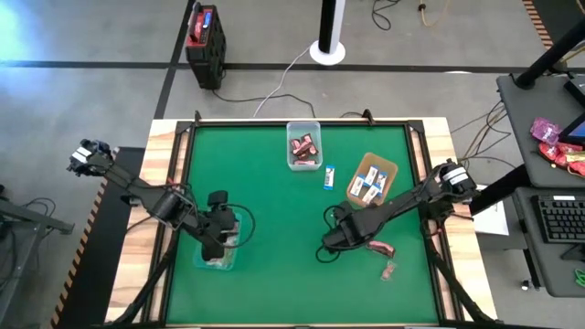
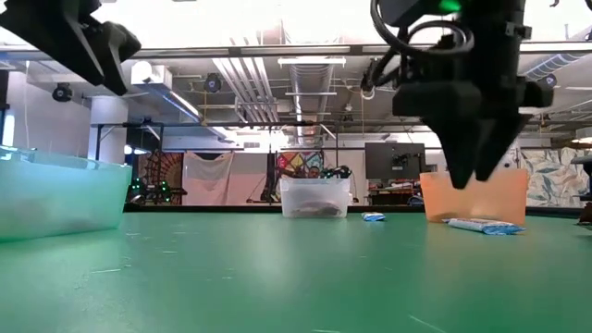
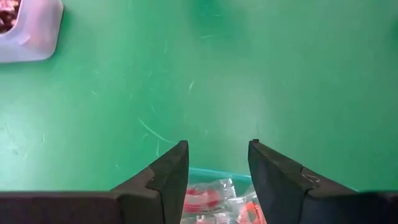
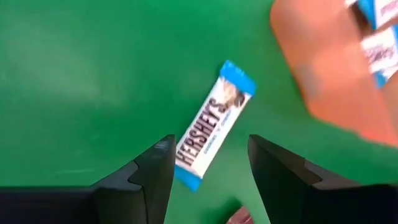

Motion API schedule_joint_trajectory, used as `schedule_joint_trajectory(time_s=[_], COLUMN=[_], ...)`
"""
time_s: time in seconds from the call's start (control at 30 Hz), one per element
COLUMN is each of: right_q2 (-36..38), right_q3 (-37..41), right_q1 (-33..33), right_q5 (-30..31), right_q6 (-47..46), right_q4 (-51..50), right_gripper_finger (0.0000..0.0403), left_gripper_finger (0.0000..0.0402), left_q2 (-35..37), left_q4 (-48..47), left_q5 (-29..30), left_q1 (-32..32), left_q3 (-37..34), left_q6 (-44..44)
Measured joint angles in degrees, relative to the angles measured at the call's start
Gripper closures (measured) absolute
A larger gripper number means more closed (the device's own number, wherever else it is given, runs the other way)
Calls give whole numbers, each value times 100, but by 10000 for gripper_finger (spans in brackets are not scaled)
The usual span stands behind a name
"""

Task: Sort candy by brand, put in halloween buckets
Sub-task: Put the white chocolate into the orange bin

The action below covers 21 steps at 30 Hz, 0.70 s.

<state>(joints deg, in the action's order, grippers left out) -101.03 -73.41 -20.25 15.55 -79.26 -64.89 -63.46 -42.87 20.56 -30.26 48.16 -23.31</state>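
My left gripper is open and hovers over the teal tub, which holds clear-pinkish candies. My right gripper is open above the table's middle right. In the right wrist view, a blue-and-white Hershey's piece lies flat on the green mat ahead of the fingers, untouched. The brown tray holds blue-and-white pieces. The clear tub holds dark red ones. A dark red piece and a pinkish piece lie loose beside the right arm.
A raised frame runs round the green mat. The clear tub stands near the far edge and the brown tray right of it. Open mat lies between the two grippers and along the near edge. A black-and-red box sits on the floor beyond the table.
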Motion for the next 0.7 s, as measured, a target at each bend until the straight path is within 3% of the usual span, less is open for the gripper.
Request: schedule_joint_trajectory(time_s=[0.5,0.7], right_q2=[-20,7], right_q3=[871,1326], right_q1=[4,0], right_q5=[97,168], right_q6=[-1093,-1042], right_q4=[969,1640], right_gripper_finger=[209,209], left_gripper_finger=[251,251], left_q2=[0,0], left_q4=[180,352], left_q5=[291,293], left_q1=[201,349], left_q3=[0,0], left_q6=[873,1086])
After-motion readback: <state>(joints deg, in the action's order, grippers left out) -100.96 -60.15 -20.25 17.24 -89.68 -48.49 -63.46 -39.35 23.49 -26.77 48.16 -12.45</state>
